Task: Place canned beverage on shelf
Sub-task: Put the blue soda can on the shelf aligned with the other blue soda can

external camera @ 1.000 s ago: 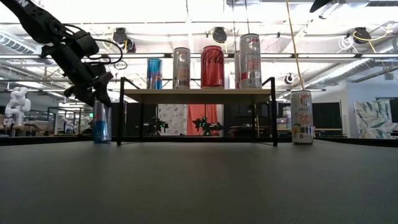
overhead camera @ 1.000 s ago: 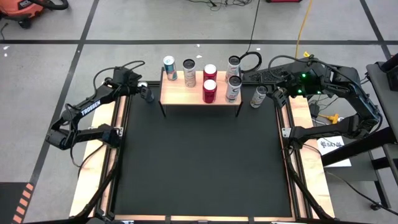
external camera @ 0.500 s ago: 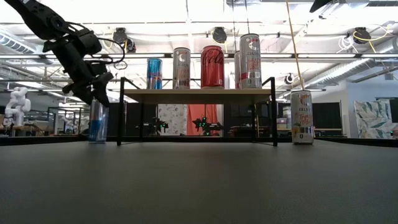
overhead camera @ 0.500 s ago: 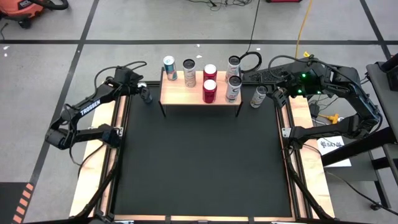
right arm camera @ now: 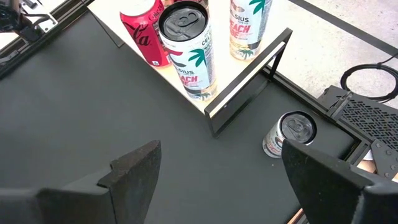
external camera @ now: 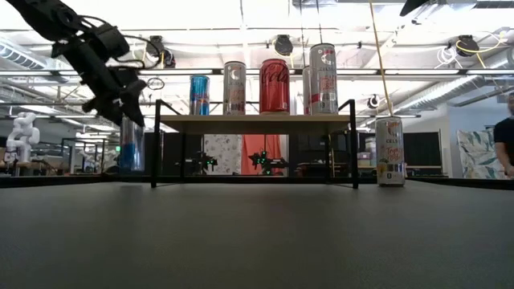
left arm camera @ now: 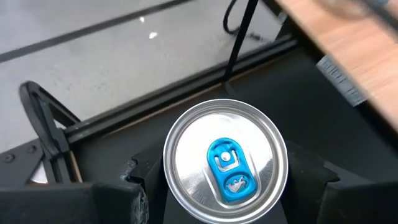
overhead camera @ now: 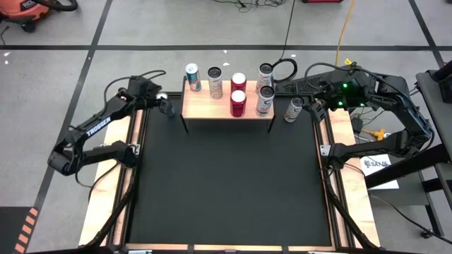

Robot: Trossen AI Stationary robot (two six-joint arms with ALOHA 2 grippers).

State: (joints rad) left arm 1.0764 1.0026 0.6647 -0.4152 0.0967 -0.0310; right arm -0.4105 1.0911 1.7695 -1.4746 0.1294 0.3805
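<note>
At the left end of the shelf (external camera: 255, 122), the left gripper (external camera: 120, 100) has lifted a blue can (external camera: 131, 144) clear of the bench (overhead camera: 226, 183).

A second ago this can stood on the bench just beside the shelf's left legs; now it hangs above the surface with the gripper clamped on its upper part, so the pick seems done and the carry up to the board is what remains. It is a slim, tall can with a blue body, a silver lid and a bright blue pull tab (left arm camera: 231, 171), and it hangs close to upright. The shelf already carries six cans. The right gripper (right arm camera: 211, 180) waits near the shelf's right end with its fingers spread wide and empty, above another can (right arm camera: 287, 134) on the bench.
</note>
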